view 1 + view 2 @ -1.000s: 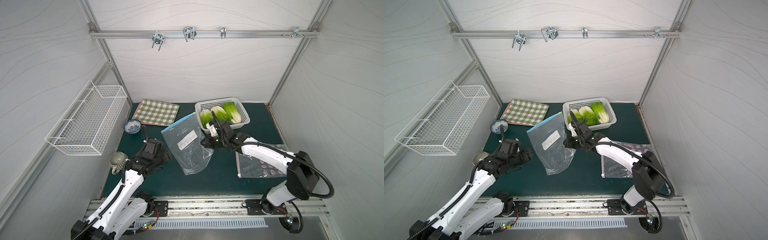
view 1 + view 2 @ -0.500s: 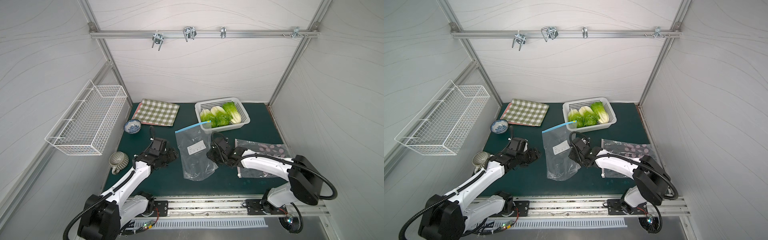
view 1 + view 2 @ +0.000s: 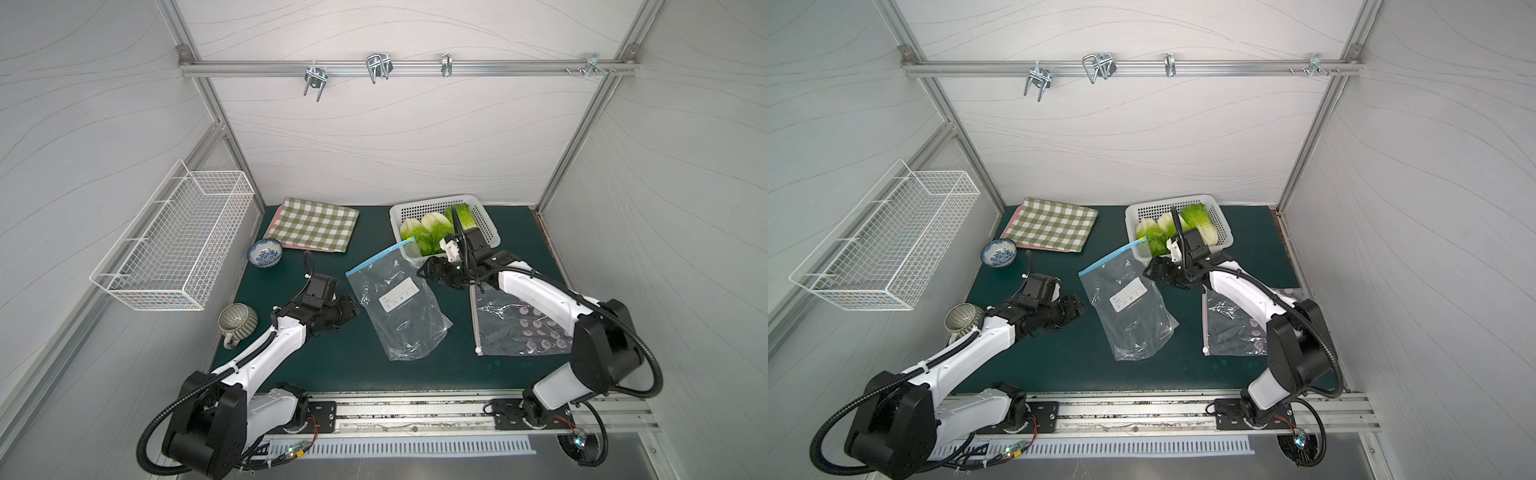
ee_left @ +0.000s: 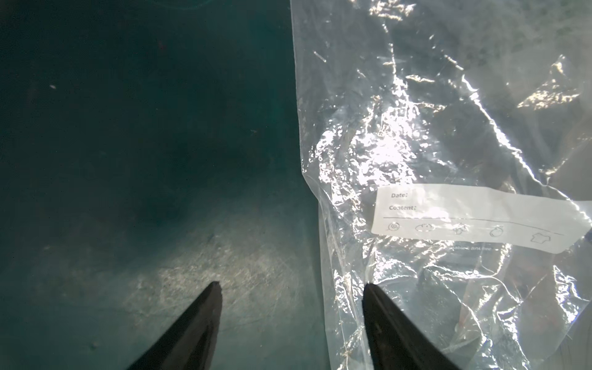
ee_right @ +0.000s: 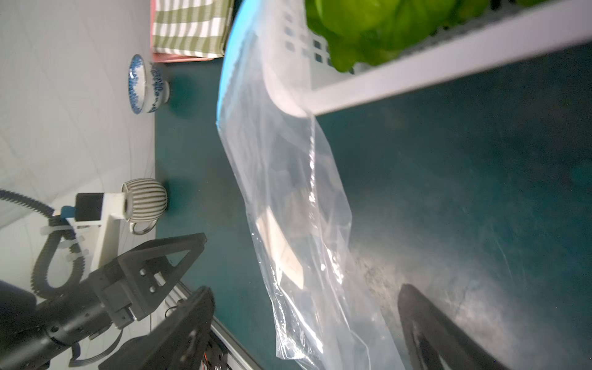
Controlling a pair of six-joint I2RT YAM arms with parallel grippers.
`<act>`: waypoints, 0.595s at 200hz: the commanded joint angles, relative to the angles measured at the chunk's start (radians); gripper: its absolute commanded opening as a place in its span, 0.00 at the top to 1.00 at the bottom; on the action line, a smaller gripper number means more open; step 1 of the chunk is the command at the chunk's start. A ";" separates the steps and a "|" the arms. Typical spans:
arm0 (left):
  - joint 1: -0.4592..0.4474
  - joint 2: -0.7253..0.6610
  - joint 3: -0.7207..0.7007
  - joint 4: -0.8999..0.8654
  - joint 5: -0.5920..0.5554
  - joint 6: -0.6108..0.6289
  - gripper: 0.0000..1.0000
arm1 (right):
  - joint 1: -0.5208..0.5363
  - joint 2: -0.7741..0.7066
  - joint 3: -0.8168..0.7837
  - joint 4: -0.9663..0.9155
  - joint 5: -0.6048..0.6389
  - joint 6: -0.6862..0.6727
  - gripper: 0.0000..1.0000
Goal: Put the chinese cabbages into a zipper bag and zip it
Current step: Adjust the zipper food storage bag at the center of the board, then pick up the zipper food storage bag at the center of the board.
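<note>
The chinese cabbages [image 3: 432, 226] [image 3: 1198, 220] lie side by side in a white perforated basket [image 3: 436, 200] at the back of the mat; their green leaves [image 5: 378, 25] also show in the right wrist view. A clear zipper bag [image 3: 399, 303] [image 3: 1129, 307] with a blue zip strip and a white label lies mid-mat, its zip end leaning on the basket's corner. My right gripper [image 3: 424, 270] [image 5: 304, 294] hangs open over the bag's right top corner, holding nothing. At the bag's left edge my left gripper [image 3: 353, 309] [image 4: 293, 288] is open, one finger over the plastic [image 4: 416, 144].
A second clear bag with pink dots [image 3: 519, 328] lies under my right arm. A checked cloth [image 3: 316, 224], a blue-and-white bowl [image 3: 265, 252] and a striped mug [image 3: 237, 322] sit at the left. A wire basket [image 3: 178, 245] hangs on the left wall.
My right gripper has opened and let go of the zipper bag, which dropped from a lifted pose onto the mat. My left gripper has moved closer to the bag's left edge.
</note>
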 commanded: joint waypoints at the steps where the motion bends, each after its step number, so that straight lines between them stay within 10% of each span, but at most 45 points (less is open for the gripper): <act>1: 0.001 0.008 0.046 0.016 0.014 0.009 0.29 | -0.028 0.075 0.052 -0.053 -0.082 -0.124 0.08; 71: -0.001 -0.009 0.074 -0.041 0.005 0.021 0.30 | 0.009 0.288 0.231 -0.060 -0.114 -0.211 0.32; 119: 0.000 -0.065 0.164 -0.202 -0.065 0.089 0.30 | 0.032 0.139 0.079 0.197 -0.220 -0.134 1.00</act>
